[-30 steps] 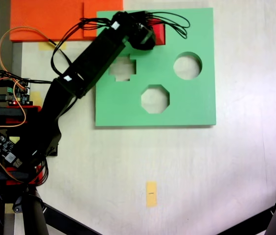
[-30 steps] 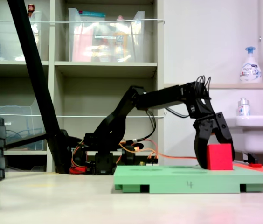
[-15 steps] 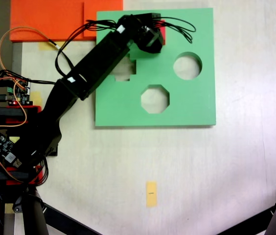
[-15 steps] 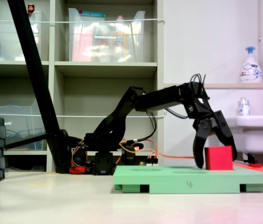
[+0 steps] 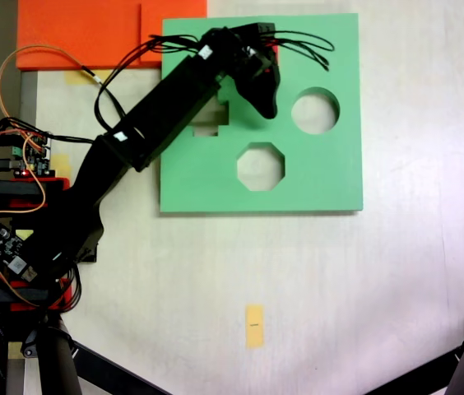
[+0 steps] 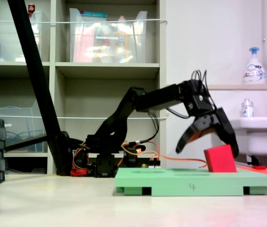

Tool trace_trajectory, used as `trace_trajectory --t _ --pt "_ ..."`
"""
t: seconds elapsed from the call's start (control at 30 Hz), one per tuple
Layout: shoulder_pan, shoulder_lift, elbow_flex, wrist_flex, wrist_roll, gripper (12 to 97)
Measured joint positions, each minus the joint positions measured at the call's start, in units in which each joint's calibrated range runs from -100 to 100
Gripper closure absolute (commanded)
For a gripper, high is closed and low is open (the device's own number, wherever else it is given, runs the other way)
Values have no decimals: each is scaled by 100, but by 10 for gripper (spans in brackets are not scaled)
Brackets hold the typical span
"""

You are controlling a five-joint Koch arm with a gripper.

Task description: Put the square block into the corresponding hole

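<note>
Pale worktop (image 5: 339,288) w/ a shelving unit (image 6: 105,71) behind it in the side-on fixed view, plus a soap bottle (image 6: 254,66) on a ledge at far right. Flat green foam board (image 5: 322,177) lies toward the worktop's top edge in the top-down fixed view, and an orange foam sheet (image 5: 84,33) sits at the top-left corner, just beside the board. Small yellow tape strip (image 5: 254,326) sits well apart, near the bottom edge.

Arm reaches from its base at the worktop's left edge, up and across the board. Gripper (image 6: 207,142) hangs above the board's far end in the side-on view, fingers spread wide, released, gripping nothing: one finger (image 6: 186,136) juts out twd the base side, the other drops down behind the square block (image 6: 220,159).

Block's red, tilted, its lower end sunk partway into the board's hole. Can't tell from the side whether the far finger touches it. From above the arm hides nearly all of it, just a red sliver (image 5: 274,49) near the board's top edge.

The hole (image 5: 206,128)? Mostly under the arm in the top-down view; can't make out its outline. Octagonal cutout (image 5: 260,166) and round cutout (image 5: 315,110) both sit open, toward the board's middle and right side.
</note>
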State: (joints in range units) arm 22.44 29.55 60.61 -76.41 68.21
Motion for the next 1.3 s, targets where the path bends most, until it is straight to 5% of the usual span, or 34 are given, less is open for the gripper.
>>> trace_trajectory --t 0.53,0.77,0.93,1.03,1.3 --pt "-806 -3926 -20 -1459 -1436 197" --pt "-1016 -5814 -20 -2242 -3282 199" --pt "-1387 -6867 -20 -2261 -3702 205" --pt "-1700 -7565 -10 -2271 -4107 344" --pt "-2413 -10575 -3871 -1371 -5314 485"
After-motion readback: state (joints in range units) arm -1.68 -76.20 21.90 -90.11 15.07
